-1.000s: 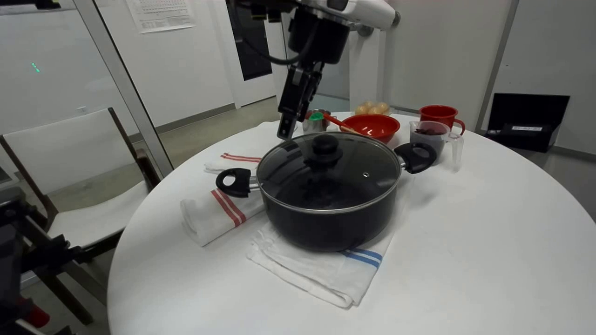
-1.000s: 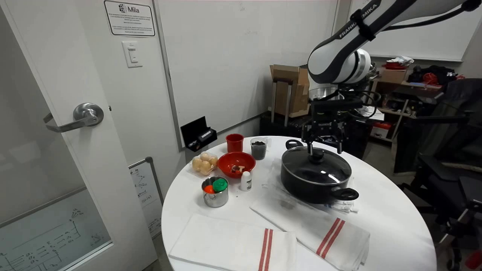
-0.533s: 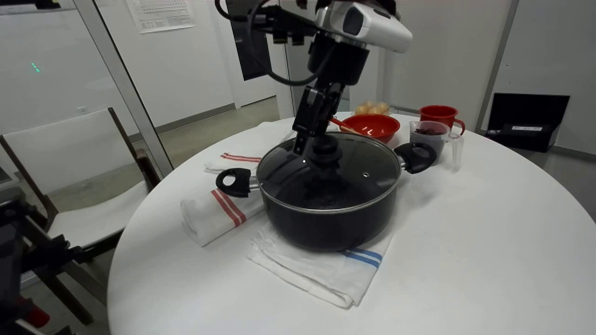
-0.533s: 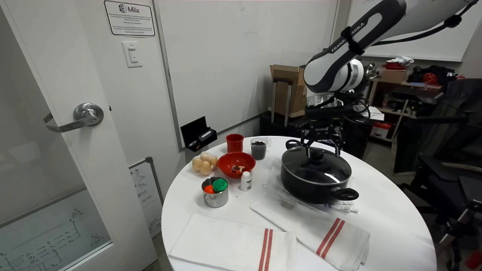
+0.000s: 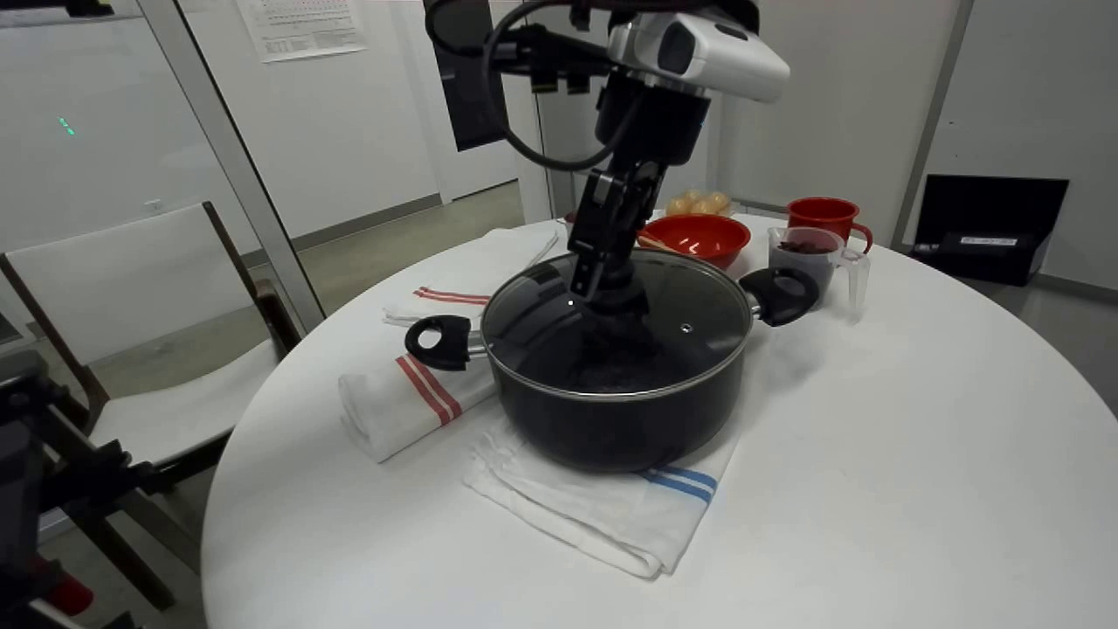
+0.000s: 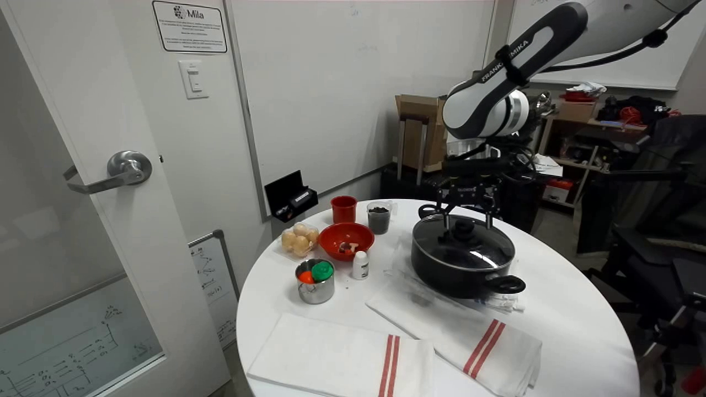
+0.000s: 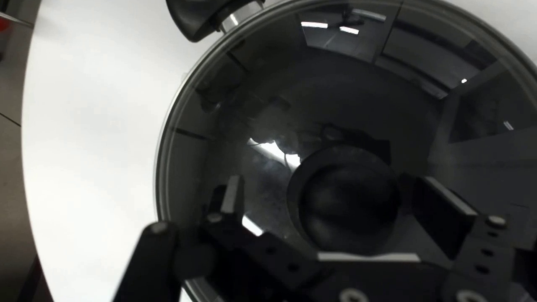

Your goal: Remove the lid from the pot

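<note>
Lid (image 5: pixel 633 358) is on the pot (image 5: pixel 616 432), not lifted: no gap I can see along the near edge. Pot is mid-frame in an exterior view, on a folded white towel (image 5: pixel 603 520) with a blue stripe, on the table (image 5: pixel 917 437).

End effector (image 6: pixel 468 225) is low over the lid, fingers (image 7: pixel 233 195) spread either side of the knob (image 7: pixel 350 205), nothing clamped. In the wrist view the finger at right of frame is just beside the knob; the one at left has an obvious gap to it. Can't tell if the tips touch the lid.

Progress, my read: approach nearly complete, grasp not made. Left to do: centre on the knob, squeeze, lift straight up, clear the pot, put the lid down somewhere.

Orientation: lid is round and lies roughly level, so no long axis of its own; knob points up. Pot's long axis, in an exterior view, runs from the left-hand handle (image 5: pixel 452 342) to the right-hand handle (image 5: pixel 769 301), the latter a bit higher in frame. In the wrist view a handle shows at upper left; the opposite one is out of sight.
</note>
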Controlling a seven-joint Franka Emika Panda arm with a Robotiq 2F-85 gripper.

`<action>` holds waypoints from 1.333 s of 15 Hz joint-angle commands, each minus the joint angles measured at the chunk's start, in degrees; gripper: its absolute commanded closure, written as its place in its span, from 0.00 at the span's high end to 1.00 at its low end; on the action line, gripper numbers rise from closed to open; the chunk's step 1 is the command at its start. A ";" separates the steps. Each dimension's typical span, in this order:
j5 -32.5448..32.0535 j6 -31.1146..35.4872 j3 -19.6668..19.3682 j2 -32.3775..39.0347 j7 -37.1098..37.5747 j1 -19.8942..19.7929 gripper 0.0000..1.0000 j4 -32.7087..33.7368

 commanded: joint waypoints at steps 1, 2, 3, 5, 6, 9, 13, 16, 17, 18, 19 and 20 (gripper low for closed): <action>0.39 2.08 -0.07 1.22 1.85 0.02 1.00 1.55; 0.38 2.55 -0.04 1.23 2.00 -0.01 1.00 1.49; 0.42 3.05 0.03 1.14 1.92 -0.07 1.00 1.32; 0.36 3.57 0.16 1.08 1.61 -0.12 0.74 1.23; 0.37 3.68 0.22 1.05 1.53 -0.12 0.67 1.19; 0.44 4.02 0.39 1.00 1.41 -0.17 0.43 1.35; 0.61 4.20 0.51 0.37 1.11 -0.31 0.26 0.85; 0.47 4.93 0.61 -1.22 0.41 -0.04 0.26 -0.77; 0.30 5.48 0.53 -1.99 0.25 0.21 0.26 -1.62; 0.09 5.91 0.48 -2.98 -0.02 0.48 0.26 -2.62; -0.06 6.30 0.45 -3.65 -0.26 0.69 0.26 -3.33; -0.20 7.04 0.40 -4.60 -0.51 1.00 0.26 -4.35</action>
